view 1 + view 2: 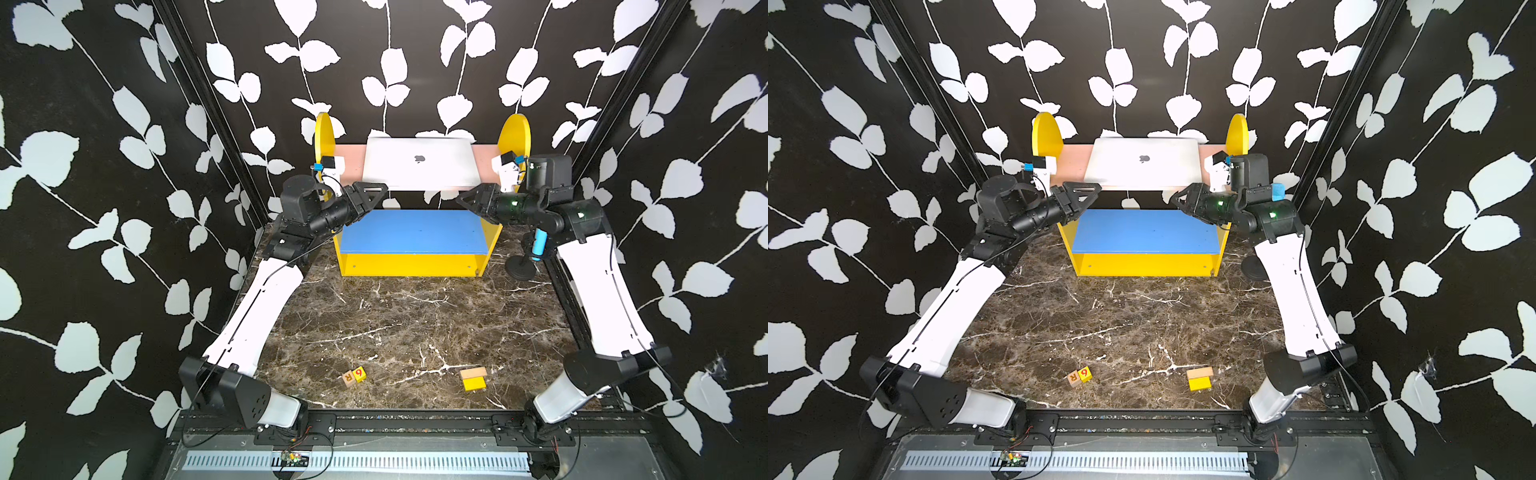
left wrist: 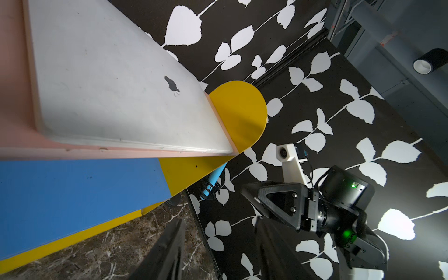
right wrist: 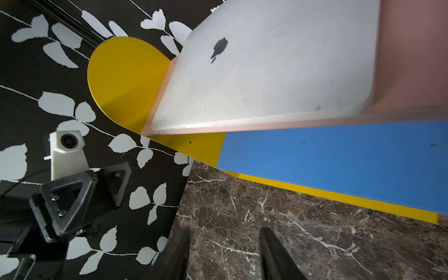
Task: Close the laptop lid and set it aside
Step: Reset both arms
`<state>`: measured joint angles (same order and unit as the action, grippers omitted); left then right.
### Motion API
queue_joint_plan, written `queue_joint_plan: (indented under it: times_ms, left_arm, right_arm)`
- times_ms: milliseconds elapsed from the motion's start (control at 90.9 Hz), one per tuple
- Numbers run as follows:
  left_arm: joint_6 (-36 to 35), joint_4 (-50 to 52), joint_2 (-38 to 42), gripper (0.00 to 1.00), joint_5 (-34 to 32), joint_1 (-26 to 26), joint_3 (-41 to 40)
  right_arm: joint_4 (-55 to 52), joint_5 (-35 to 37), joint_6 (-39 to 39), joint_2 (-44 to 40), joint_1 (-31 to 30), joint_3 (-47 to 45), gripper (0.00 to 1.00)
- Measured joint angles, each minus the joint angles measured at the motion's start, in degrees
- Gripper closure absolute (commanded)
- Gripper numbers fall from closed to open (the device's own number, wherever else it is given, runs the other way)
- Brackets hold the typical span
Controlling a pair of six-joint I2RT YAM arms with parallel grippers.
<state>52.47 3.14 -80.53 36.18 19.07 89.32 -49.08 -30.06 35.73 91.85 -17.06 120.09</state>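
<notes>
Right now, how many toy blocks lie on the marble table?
4, in two pairs near the front: a wooden R block beside a yellow 6 block, and a tan block beside a yellow block.

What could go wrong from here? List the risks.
1. The closed laptop lies right at the front edge of the pink top shelf; a nudge could slide it off onto the blue shelf below.
2. The left gripper and right gripper hang by its front corners, jaws apart and empty; retreating carelessly might snag a corner.
3. The right arm passes close to the blue cylinder on its black stand and might topple it.
</notes>
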Motion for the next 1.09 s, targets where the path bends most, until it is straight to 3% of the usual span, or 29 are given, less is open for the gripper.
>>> queue_joint_plan:
  times_ms: [297,396,407,418,429,473,770,1089]
  left_arm:
    - [-6.38,0.50,7.89,0.19,-0.68,-0.07,-7.80]
    - [-9.07,0.83,11.21,0.10,-2.12,-0.15,-11.23]
    - [-9.29,0.83,11.56,0.09,-2.43,-0.15,-11.61]
    - [-9.49,0.85,11.89,0.08,-2.58,-0.15,-11.98]
    - [-9.77,1.01,12.35,0.05,-2.86,-0.15,-12.39]
    - [-11.23,1.25,14.27,0.02,-4.02,-0.15,-14.32]
    - [-20.55,4.68,27.34,0.01,-16.90,-0.15,-25.03]
    - [-28.85,4.24,38.27,0.02,-33.64,-0.17,-38.77]
  right_arm:
    - [4.76,2.67,-3.72,-11.15,0.04,-13.38,0.39]
    - [6.58,3.78,-5.42,-14.82,0.15,-17.99,0.31]
    - [6.78,4.00,-5.51,-15.17,0.20,-18.49,0.29]
    - [6.95,4.07,-5.90,-15.54,0.20,-18.97,0.15]
    - [6.99,4.24,-5.95,-15.91,0.22,-19.41,0.08]
    - [7.98,4.85,-6.51,-17.53,0.26,-21.55,0.01]
    - [15.96,9.38,-12.00,-28.41,1.01,-36.37,0.00]
    - [34.60,21.66,-20.09,-44.06,1.01,-65.02,0.00]
